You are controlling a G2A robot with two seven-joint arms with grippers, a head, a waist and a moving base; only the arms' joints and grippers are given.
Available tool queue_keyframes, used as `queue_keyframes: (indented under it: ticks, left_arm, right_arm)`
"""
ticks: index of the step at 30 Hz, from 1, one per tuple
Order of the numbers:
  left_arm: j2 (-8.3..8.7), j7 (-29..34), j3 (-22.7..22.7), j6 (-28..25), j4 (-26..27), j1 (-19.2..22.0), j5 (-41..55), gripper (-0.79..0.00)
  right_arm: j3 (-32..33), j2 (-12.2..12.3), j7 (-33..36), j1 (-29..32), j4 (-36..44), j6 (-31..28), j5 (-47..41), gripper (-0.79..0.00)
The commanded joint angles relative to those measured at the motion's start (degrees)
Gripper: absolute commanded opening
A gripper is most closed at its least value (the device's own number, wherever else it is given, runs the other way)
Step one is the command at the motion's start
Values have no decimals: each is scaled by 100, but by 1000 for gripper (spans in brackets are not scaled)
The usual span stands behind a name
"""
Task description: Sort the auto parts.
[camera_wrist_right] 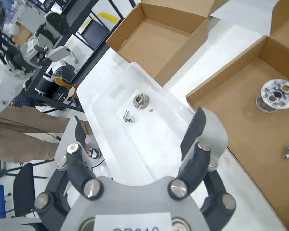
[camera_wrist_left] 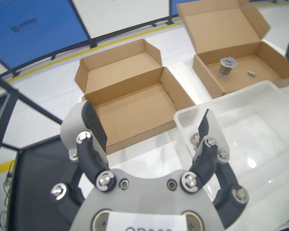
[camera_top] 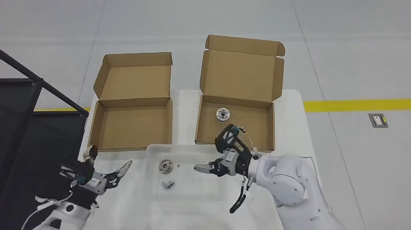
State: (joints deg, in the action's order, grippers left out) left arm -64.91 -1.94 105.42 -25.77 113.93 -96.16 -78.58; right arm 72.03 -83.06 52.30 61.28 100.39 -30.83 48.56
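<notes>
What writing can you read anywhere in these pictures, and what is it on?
White wall panel: a brand mark, left unread.
Blue wall panel: a like mark, blurred.
Left gripper label: cut off, unreadable.
Right gripper label: cut off, unreadable.
Floor plate: too small to read.

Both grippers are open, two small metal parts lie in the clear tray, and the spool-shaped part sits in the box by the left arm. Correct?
No: the spool-shaped part sits in the box by the right arm, as the top view shows. The left gripper and the right gripper are open, and two small metal parts lie in the clear tray.
</notes>
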Motion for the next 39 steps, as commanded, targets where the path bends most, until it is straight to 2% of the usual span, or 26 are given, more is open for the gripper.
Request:
queue_keyframes:
  ticks: [1,6,10,15,18,29,32,34,39]
  left_arm:
    - [66,98,94,-770,35,221,-225,0]
    - [236,462,175,-2341,64,849,-622,0]
    - [360,597,-55,-3223,48,1339,-1271,0]
    - [594,612,-838,-3223,36,1717,-2386,0]
    - [754,453,-1167,-3223,-67,1907,-2683,0]
    - [754,453,-1167,-3223,-67,1907,-2683,0]
    - [779,576,-1572,-3223,55,1793,-3006,0]
    - [806,772,-1758,-3223,80,1958,-3315,0]
    - [858,1079,-2232,-3223,-70,2496,-3399,0]
  right_arm:
    - [-16,30,36,45,124,-170,15,0]
    - [49,130,229,176,386,-617,-183,0]
    - [210,226,489,240,488,-885,-473,0]
    - [341,349,814,417,818,-1142,-770,0]
    - [387,415,955,519,966,-1161,-863,0]
    - [387,415,955,519,966,-1161,-863,0]
    - [387,415,955,519,966,-1161,-863,0]
    - [387,415,955,519,966,-1161,-863,0]
    - [387,415,955,519,966,-1161,-863,0]
